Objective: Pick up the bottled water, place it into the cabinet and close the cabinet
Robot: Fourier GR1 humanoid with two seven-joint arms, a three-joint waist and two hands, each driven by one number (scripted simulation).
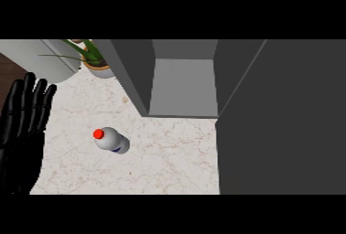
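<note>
I'm at the very start here: the bottled water (110,140) stands untouched and upright on the worktop (169,169), roughly mid-way between its left edge and the cabinet (184,82), a little in front of the cabinet's open mouth. My left robot hand (25,119) rests at the worktop's left edge, fingers straight and up, holding nothing. The right robot hand isn't in my view at all.

So the step in hand is the pick-up, not yet begun. As I judge it, the next move calls for bringing a hand in beside the bottle and curling round its body below the red cap (99,134), keeping it upright, then lifting towards the open compartment.

The bottle looks smooth, rounded, pale grey-white with a bluish band low down. The worktop is pale veined marble. The cabinet is flat matte grey, box-shaped, its door (280,123) swung wide open. A potted plant (93,58) sits at the far left corner.
</note>
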